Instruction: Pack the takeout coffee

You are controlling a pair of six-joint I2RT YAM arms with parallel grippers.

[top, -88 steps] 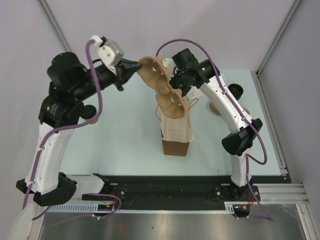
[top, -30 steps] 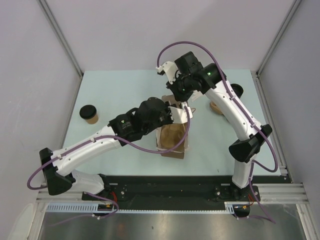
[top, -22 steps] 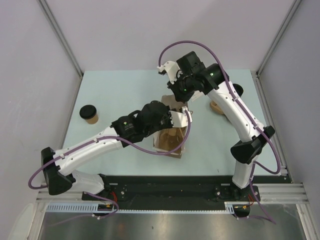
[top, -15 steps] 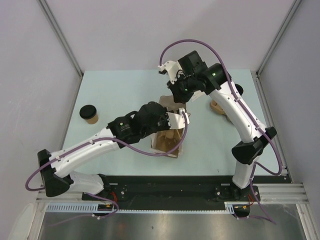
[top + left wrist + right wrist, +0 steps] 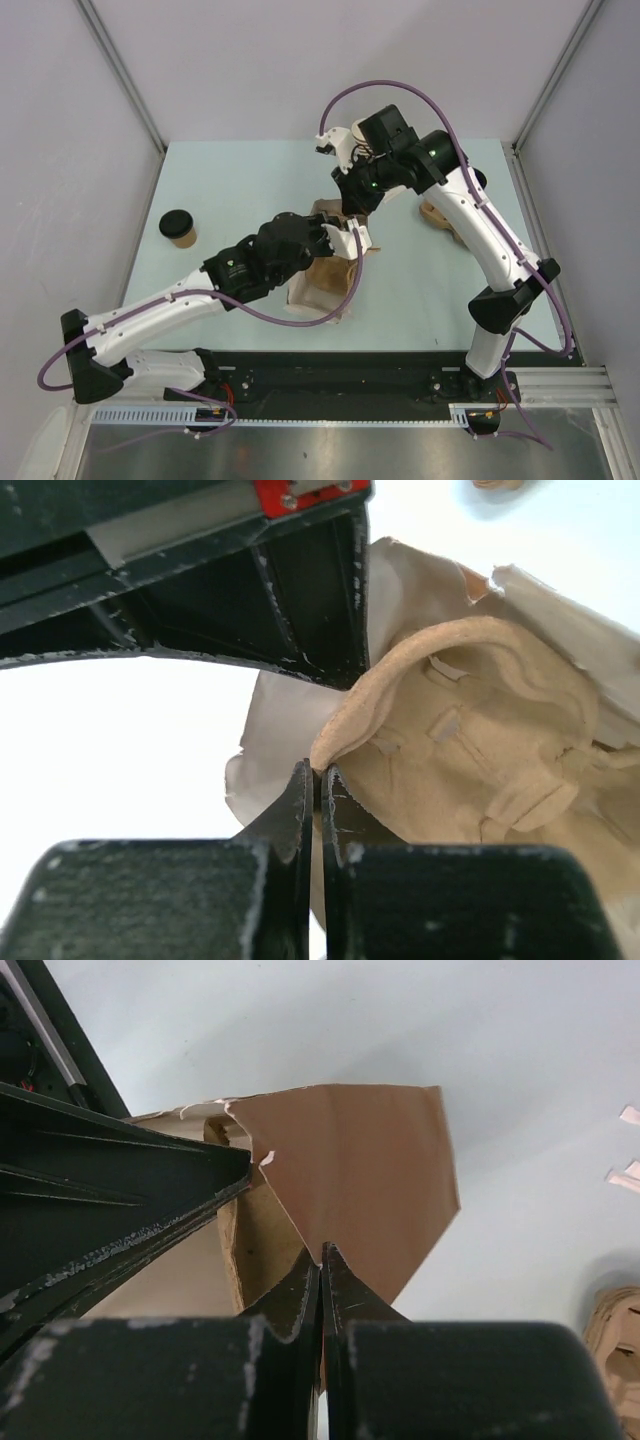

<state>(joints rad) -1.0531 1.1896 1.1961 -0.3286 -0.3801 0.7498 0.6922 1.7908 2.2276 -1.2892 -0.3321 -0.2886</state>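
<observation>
The takeout coffee [image 5: 178, 226], a small tan cup with a black lid, stands alone at the table's left, far from both grippers. At the centre a brown paper bag [image 5: 318, 292] leans toward the near left. A moulded-pulp cup tray [image 5: 480, 730] sits down inside the bag [image 5: 262, 742]. My left gripper [image 5: 318, 772] is shut on the tray's curved rim, at the bag's mouth [image 5: 338, 236]. My right gripper [image 5: 321, 1250] is shut on the bag's top edge [image 5: 350, 1160], just behind the left one [image 5: 352, 206].
A tan moulded-pulp cup tray [image 5: 436, 213] lies at the right, partly behind the right arm. A dark round thing [image 5: 474, 180] sits beyond it near the right edge. Grey walls and metal posts close in the table.
The tray, held in the air above the bag earlier, is now inside it. Over the last second the left arm drew back toward the near left and the bag tilted that way.
</observation>
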